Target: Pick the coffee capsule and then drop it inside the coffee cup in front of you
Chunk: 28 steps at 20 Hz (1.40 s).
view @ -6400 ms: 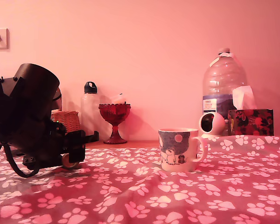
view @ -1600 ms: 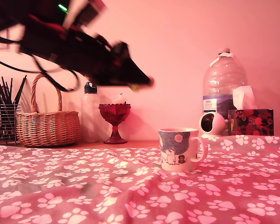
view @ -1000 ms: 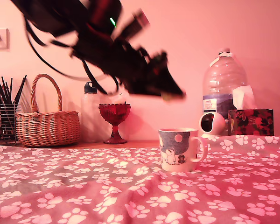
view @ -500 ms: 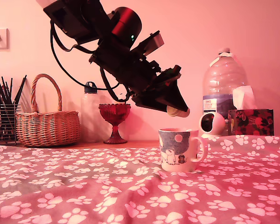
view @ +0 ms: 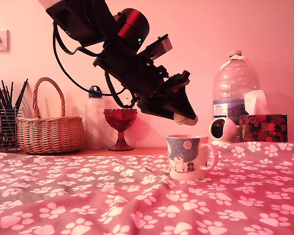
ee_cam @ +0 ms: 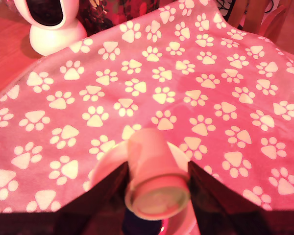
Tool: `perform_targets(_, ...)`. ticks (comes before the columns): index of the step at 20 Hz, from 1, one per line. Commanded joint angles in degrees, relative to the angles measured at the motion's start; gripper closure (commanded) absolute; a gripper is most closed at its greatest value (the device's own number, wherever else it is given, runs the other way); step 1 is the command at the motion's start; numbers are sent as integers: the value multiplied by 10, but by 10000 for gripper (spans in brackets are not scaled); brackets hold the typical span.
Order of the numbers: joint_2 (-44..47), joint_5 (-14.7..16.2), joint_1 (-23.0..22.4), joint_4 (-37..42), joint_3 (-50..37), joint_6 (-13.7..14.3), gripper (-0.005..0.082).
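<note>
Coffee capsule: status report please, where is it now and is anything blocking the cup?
Gripper shut on coffee capsule, hovering just above coffee cup. Capsule not released. Cup mouth unobstructed; red goblet well clear, to exterior view's left.

capsule: a small pale plastic coffee capsule (ee_cam: 156,177), shaped like a little cup with a wide rim and a flat foil end
capsule state: up in the air, pinched on both sides
capsule pose: tipped over at a slant (view: 185,118)
capsule place: right above the open top of the mug, not touching it

mug: a white ceramic coffee cup (view: 189,156) with a blue-grey top band, pale dots and little cartoon bears
mug pose: standing upright, handle toward the exterior view's right
mug place: on the pink paw-print cloth
</note>
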Motion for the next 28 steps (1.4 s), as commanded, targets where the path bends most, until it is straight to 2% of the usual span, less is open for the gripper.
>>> perform_targets(1,20,-1,-2,0,1,-2,501)
perform_targets(7,20,-1,-2,-17,1,-2,501)
perform_targets(13,20,-26,-2,-47,1,-1,501)
perform_targets(28,20,-26,-2,-44,1,-1,501)
